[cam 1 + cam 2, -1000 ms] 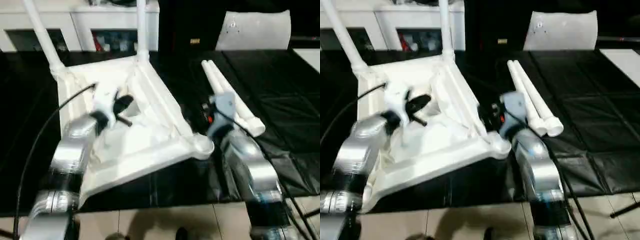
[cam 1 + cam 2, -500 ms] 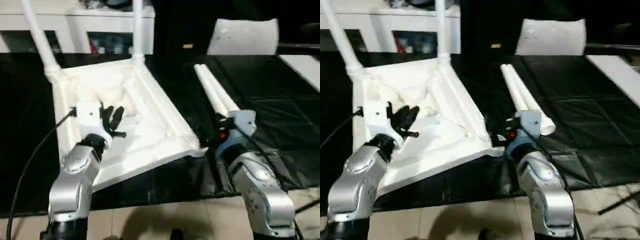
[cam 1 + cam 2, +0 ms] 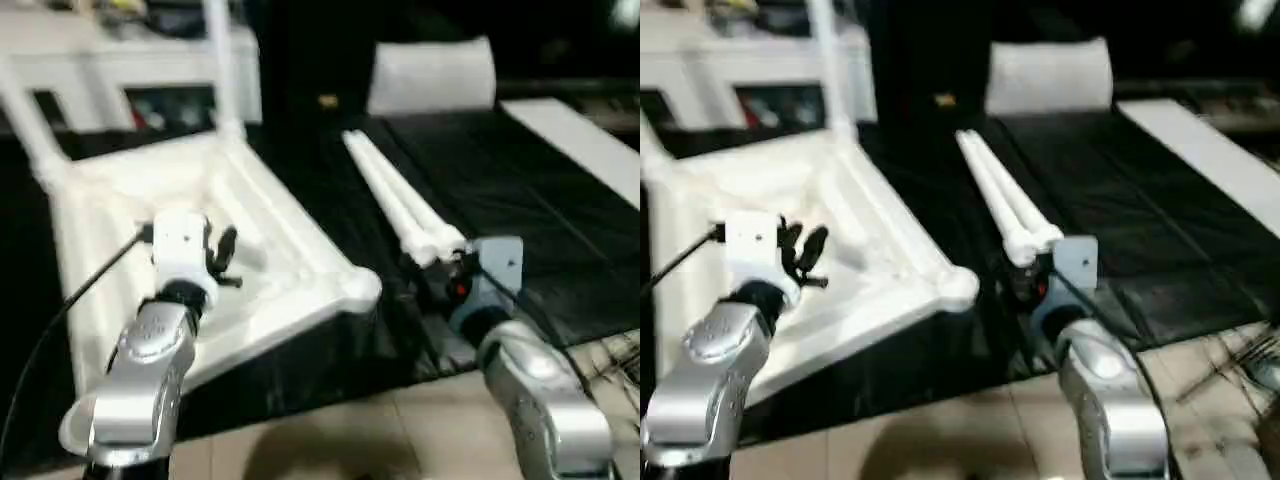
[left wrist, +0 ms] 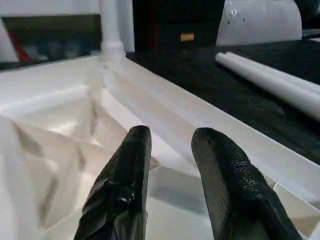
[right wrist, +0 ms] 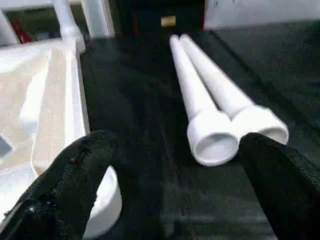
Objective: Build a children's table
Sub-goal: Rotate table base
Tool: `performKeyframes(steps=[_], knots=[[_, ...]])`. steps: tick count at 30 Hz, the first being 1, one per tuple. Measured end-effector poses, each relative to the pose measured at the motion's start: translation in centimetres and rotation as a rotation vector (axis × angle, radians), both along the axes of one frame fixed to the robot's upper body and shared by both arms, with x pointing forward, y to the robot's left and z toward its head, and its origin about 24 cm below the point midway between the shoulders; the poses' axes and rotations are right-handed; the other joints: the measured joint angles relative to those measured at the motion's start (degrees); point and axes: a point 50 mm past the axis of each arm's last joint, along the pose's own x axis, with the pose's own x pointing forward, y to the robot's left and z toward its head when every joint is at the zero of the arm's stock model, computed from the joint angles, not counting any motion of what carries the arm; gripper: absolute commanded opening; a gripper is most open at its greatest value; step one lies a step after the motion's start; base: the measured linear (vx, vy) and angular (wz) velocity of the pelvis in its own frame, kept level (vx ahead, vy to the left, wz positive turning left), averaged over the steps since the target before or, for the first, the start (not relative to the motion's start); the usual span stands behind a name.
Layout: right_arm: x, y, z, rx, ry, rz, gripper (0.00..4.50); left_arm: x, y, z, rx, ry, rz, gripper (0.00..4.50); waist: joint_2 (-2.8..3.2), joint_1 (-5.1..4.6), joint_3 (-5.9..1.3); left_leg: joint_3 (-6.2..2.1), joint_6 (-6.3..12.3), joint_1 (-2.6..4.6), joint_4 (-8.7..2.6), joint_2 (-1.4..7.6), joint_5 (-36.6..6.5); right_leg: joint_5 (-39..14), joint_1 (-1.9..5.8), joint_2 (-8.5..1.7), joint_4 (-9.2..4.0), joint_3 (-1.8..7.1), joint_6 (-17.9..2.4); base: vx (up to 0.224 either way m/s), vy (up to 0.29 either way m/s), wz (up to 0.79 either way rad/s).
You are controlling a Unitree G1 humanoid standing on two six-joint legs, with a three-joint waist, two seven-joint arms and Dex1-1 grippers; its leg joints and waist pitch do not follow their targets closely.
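Note:
The white table top (image 3: pixel 110 200) lies upside down on the black cover, its ribs facing up. Two white legs stand upright in its far corner sockets (image 3: pixel 222 60) (image 3: pixel 25 130). The near right corner socket (image 3: pixel 358 288) holds nothing. Two loose legs (image 3: pixel 395 195) lie side by side to the right of the top. My left gripper (image 4: pixel 172 135) hovers open over the ribbed underside, with nothing between its fingers. My right gripper (image 5: pixel 180 145) stands wide open just short of the loose legs' thick ends (image 5: pixel 212 140), between them and the near corner socket.
White cabinets (image 3: pixel 120 60) run along the back. A flat white panel (image 3: pixel 432 75) stands behind the loose legs, and a white strip (image 3: pixel 580 140) lies at the far right. A black cable (image 3: pixel 70 300) trails from my left arm. Tiled floor (image 3: pixel 380 430) shows below the front edge.
My left gripper's fingers have parted and the arm has drawn back toward the front of the table top. My right arm has pulled back to the loose legs' near ends. The camera has shifted.

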Motion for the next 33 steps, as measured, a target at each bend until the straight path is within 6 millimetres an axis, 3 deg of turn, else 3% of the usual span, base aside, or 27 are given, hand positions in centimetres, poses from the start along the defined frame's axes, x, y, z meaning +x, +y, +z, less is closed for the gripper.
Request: performKeyframes(steps=[1, 3, 4, 5, 6, 7, 8, 10, 12, 15, 20, 22, 26, 33], knots=[[-0.1, 0.2, 0.0, 0.001, 0.005, 0.013, 4.5, 0.0, 0.1, -0.1, 0.003, 0.009, 0.009, 1.62, -0.44, -0.6, -0.25, 0.1, 0.36, 0.22, -0.29, 0.14, 0.23, 0.26, -0.45, 0.27, 0.8, 0.39, -1.63, 0.08, -0.083, 0.08], [-0.1, 0.6, 0.4, -0.006, -0.008, 0.039, 4.5, -0.1, 0.3, -0.3, 0.018, 0.027, 0.029, 1.62, -1.68, -0.73, -1.04, 0.27, 0.46, 0.33, -0.76, 0.35, 0.43, -0.95, -1.29, 0.55, 2.22, 0.62, -3.02, 0.067, -0.112, -0.01], [-0.1, 0.6, 0.6, -0.022, -0.016, 0.054, 4.5, -0.3, 0.4, -0.4, 0.03, 0.037, 0.037, 1.62, -2.15, -0.11, -1.38, 0.75, 2.27, -0.09, -0.72, 0.46, 0.24, -1.03, -1.37, 1.21, 1.95, 0.73, -2.91, 0.054, -0.125, -0.02], [-0.1, 0.4, 0.5, -0.03, -0.014, 0.06, 4.5, -0.4, 0.4, -0.5, 0.034, 0.042, 0.036, 1.62, -2.57, 0.75, -1.51, 1.28, 5.64, -0.48, 0.19, 0.28, -0.06, -0.92, -1.52, 1.21, 1.76, 0.79, -2.51, 0.035, -0.131, -0.09], [-0.2, 0.3, 0.5, -0.036, -0.01, 0.062, 4.5, -0.6, 0.1, -0.6, 0.033, 0.045, 0.024, 1.62, -2.58, 1.4, -1.49, 2.1, 7.43, -0.95, 0.59, -0.36, 0.08, -0.95, -1.55, 1.23, 1.73, 0.79, -2.37, 0.028, -0.121, -0.08], [-0.1, 0.1, 0.4, -0.045, -0.009, 0.064, 4.5, -0.9, -0.2, -0.7, 0.034, 0.046, 0.011, 1.62, -2.67, 2.52, -1.45, 2.65, 7.25, -0.91, -0.01, -1.32, 0.1, -1.16, -1.58, 1.43, 1.75, 0.97, -1.92, 0.028, -0.121, -0.08], [-0.2, 0.1, 0.5, -0.048, -0.01, 0.072, 4.5, -1.2, -0.1, -0.6, 0.036, 0.041, 0.01, 1.62, -2.71, 3.21, -1.43, 2.65, 6.95, -0.81, -0.56, -1.23, 0.23, -1.15, -1.59, 1.71, 1.65, 1.0, -1.76, 0.006, -0.099, -0.06], [-0.2, 0.3, 0.5, -0.047, -0.012, 0.096, 4.5, -2.0, 0.1, -0.5, 0.02, 0.034, 0.008, 1.62, -2.65, 4.47, -1.42, 2.7, 4.4, -0.68, -1.44, -0.5, 0.98, -0.86, -1.74, 2.3, 1.33, 0.91, -1.77, 0.004, -0.083, -0.06], [-0.4, 0.7, 0.3, -0.034, -0.007, 0.128, 4.5, -2.7, 0.1, -0.4, -0.03, 0.036, 0.005, 1.81, -2.69, 5.42, -1.39, 2.72, 2.86, -0.52, -1.81, -0.36, 1.34, -0.78, -1.77, 2.36, 1.3, 0.86, -1.71, 0.0, 0.0, 0.0], [-0.5, 1.2, 0.3, -0.015, -0.008, 0.162, 4.5, -3.2, 0.3, -0.1, -0.077, 0.025, 0.017, 2.0, -2.86, 6.63, -1.26, 3.07, 0.81, 0.26, -2.43, -0.31, 1.6, -0.4, -1.11, 2.2, 0.57, 0.88, -1.34, 0.0, 0.0, 0.0], [-0.5, 1.4, 0.3, -0.005, -0.013, 0.176, 4.5, -3.3, 0.9, 0.4, -0.04, -0.004, 0.021, 2.41, -3.13, 6.77, -1.08, 3.45, 0.61, 1.08, -2.58, -0.32, 1.45, 0.29, 0.22, 1.8, -1.19, 1.34, -0.46, -0.001, 0.051, 0.02], [-0.5, 1.3, 0.1, -0.006, -0.014, 0.175, 4.5, -3.2, 1.2, 0.5, -0.025, -0.01, 0.023, 2.6, -3.49, 6.66, -0.98, 3.72, 0.85, 1.04, -2.54, -0.74, 1.32, 0.55, 0.23, 1.26, -1.26, 1.52, -0.09, -0.002, 0.076, -0.02], [-0.6, 1.2, -0.2, -0.008, -0.004, 0.171, 4.5, -3.1, 1.2, 0.3, -0.023, -0.006, 0.016, 2.7, -3.84, 6.73, -0.99, 4.18, 1.3, 0.96, -2.53, -1.03, 1.05, 0.76, 0.1, 1.15, -1.32, 2.32, 0.14, 0.0, 0.015, 0.0], [-1.1, 0.9, -0.8, -0.007, 0.022, 0.155, 4.5, -3.0, 0.7, 0.2, 0.017, 0.003, -0.024, 3.27, -3.61, 6.69, -0.85, 4.99, 1.43, 1.12, -2.59, -1.01, 0.95, 0.77, -0.32, 1.18, -1.06, 3.03, 0.2, 0.0, 0.0, 0.0]])
